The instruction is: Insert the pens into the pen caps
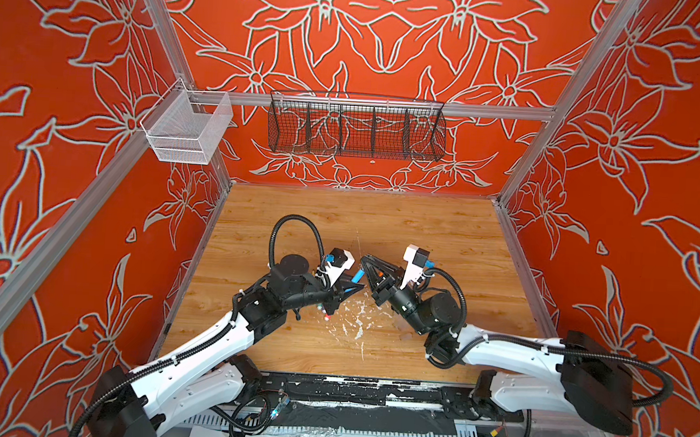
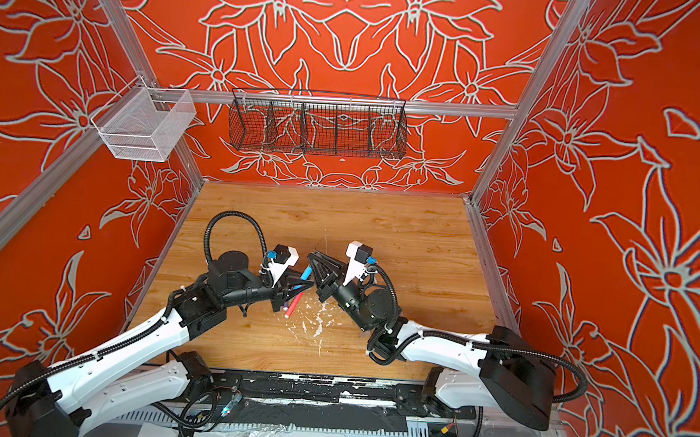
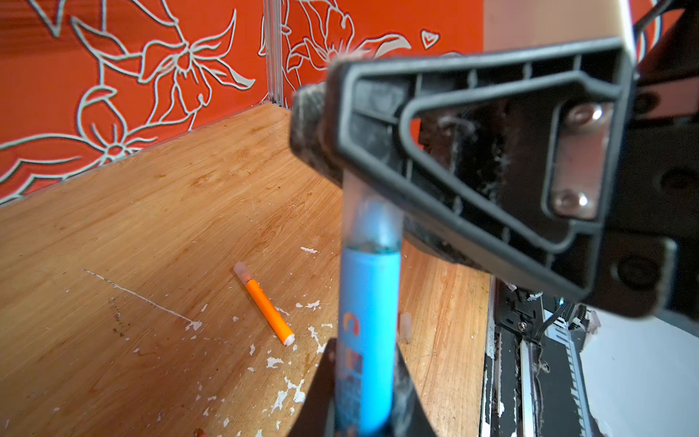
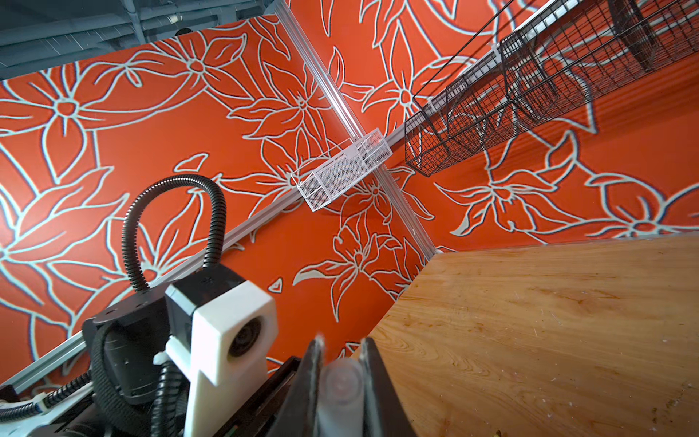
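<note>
Blue pen [image 3: 368,321]: 1 | gripped cap [image 3: 372,219]: 1 | orange pen [image 3: 264,308]: 1 | loose cap [image 3: 404,327]: 1

Top pair: mounted high over the near edge of the table [image 1: 381,221], pitched down toward the back wall. Both top views take in the whole table and the black wire basket [image 1: 356,130] (framing nearly equal, shifted sideways).

Left wrist: low, very close behind the left end effector [image 3: 365,352], facing across the table to a wall corner. The right end effector [image 3: 314,128] looms large and blurred.

Right wrist: just behind its own end effector, tilted up at the walls. It shares the wire basket and white mesh basket [image 4: 344,170] with the top pair, and catches the left wrist camera [image 4: 242,336].
</note>
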Available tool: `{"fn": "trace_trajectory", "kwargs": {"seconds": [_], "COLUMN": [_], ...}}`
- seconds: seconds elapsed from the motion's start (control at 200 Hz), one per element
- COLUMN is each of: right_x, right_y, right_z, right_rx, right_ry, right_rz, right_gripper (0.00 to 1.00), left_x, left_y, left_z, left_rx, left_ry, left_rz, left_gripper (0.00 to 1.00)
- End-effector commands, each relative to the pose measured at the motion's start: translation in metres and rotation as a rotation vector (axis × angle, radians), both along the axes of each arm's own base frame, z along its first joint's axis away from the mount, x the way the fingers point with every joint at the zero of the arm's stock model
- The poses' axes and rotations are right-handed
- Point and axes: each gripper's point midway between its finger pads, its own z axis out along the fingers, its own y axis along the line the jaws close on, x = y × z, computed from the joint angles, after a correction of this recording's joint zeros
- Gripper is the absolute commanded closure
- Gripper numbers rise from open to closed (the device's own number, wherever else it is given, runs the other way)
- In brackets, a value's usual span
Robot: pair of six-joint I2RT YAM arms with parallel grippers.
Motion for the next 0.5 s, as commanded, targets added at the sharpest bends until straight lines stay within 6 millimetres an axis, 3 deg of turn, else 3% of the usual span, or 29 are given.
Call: {"fn": "trace_trajectory", "kwargs": {"seconds": [0.0,0.125,0.23,0.335,0.495], "right_x": [-0.090,-0.081,-0.068,-0.055,-0.033], "right_y": [0.049,0.041,0.030,0.015,-0.020], "right_z": [-0.125,-0.114,-0.102,-0.082,-0.054], "right_rx": [-0.388,-0.412,-0.450,-0.470,-0.528], "right_ry": [0.199,0.178,0.156,0.104,0.041], "right_rz": [0.430,0.357,0.259,0.152,-0.053], "right_gripper": [1.00,1.00,1.00,0.75,0.52], "left_x": [0.032,0.036,0.039,0.039,0.036], "left_y": [0.041,0.046,0.047,0.050,0.050], "left_z": [0.162,0.143,0.114,0.080,0.020], "left_rx": [-0.382,-0.368,-0.318,-0.276,-0.239], "left_ry": [-0.403,-0.358,-0.264,-0.148,0.073], "left_rz": [0.256,0.295,0.320,0.341,0.365], "left_gripper": [1.00,1.00,1.00,1.00,1.00]}}
